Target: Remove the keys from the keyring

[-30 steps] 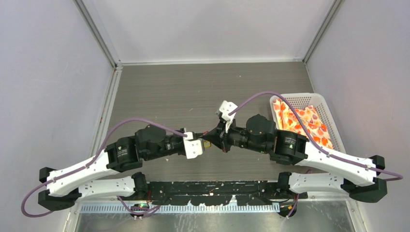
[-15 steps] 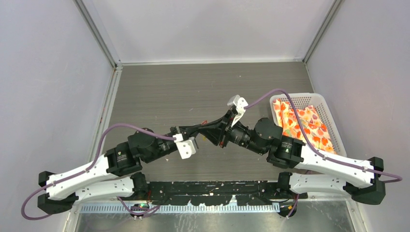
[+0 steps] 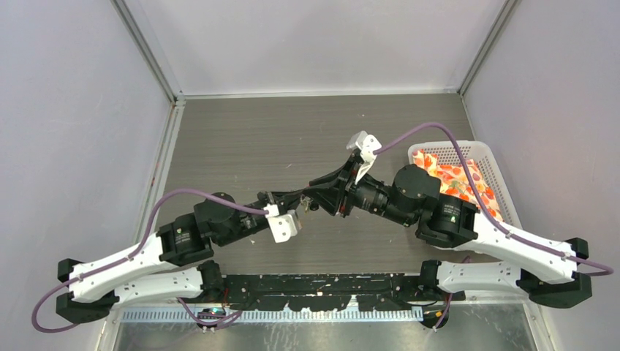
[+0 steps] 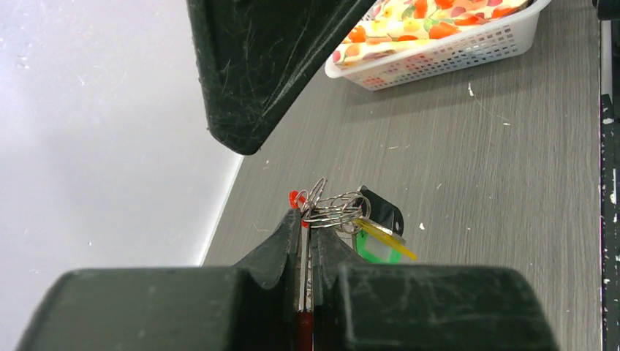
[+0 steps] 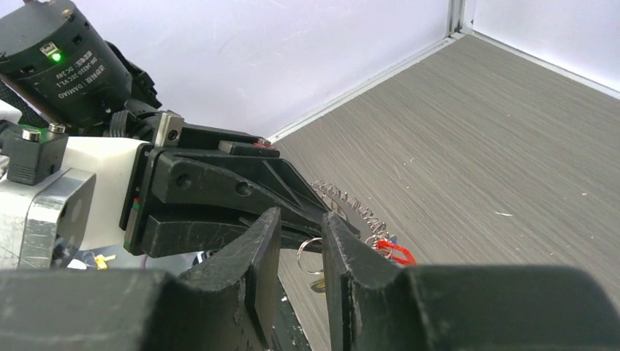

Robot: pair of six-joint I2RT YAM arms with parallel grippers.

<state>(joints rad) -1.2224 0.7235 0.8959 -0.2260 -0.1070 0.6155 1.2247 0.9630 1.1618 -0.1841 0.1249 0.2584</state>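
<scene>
My left gripper [image 4: 311,219] is shut on the keyring [image 4: 333,208], a grey wire coil with a short red section [image 4: 296,199], held above the table. Keys hang from it on the right: a green tag [image 4: 376,254], a yellow one [image 4: 387,238] and a black tag [image 4: 382,212]. My right gripper [image 5: 301,219] stands tip to tip with the left gripper [image 3: 311,201], its jaws a narrow gap apart. A small ring [image 5: 311,245] shows through that gap. The coil [image 5: 351,205] and red section [image 5: 395,252] lie just right of it. The right gripper [image 3: 325,196] meets the left at mid-table.
A white basket [image 3: 484,153] holding orange-patterned packets stands at the right side of the table, also in the left wrist view [image 4: 439,51]. One right finger [image 4: 270,66] looms over the left wrist view. Grey walls enclose the table.
The left arm has turned its gripper a little. The right wrist has shifted toward the far side. The grippers stay tip to tip.
</scene>
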